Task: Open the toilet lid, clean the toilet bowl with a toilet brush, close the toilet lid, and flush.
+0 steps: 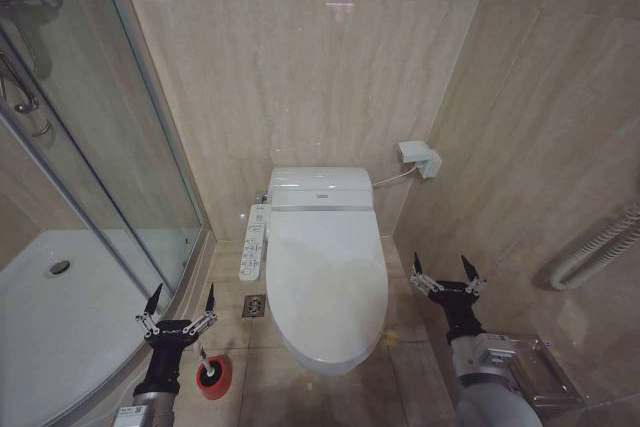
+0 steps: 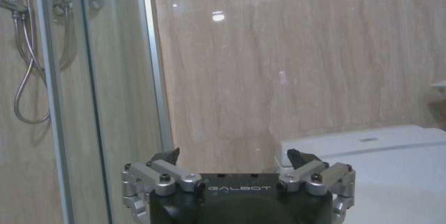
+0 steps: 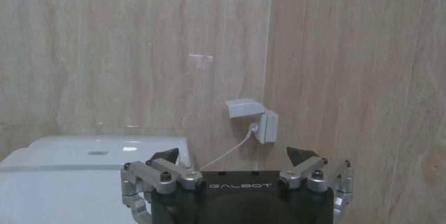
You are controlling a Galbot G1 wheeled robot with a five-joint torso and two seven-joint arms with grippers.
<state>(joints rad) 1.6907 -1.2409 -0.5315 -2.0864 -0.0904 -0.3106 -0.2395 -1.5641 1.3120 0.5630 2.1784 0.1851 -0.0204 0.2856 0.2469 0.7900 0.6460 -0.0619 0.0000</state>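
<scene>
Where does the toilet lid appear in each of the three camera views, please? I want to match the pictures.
Head view: the toilet lid lies shut at centre, between both grippers.
Left wrist view: a corner, beyond the left gripper.
Right wrist view: a corner, beyond the right gripper.
Shared landmark: the toilet's rear unit.

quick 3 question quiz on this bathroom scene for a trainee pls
1. True or false: the toilet lid is raised.
2. Which gripper is nearer the red holder with the toilet brush: A left gripper, B right gripper?
3. Fill in: both grippers are ____ and hold nothing.

Key: 1 false, it lies closed over the bowl; 2 A; 3 open.
</scene>
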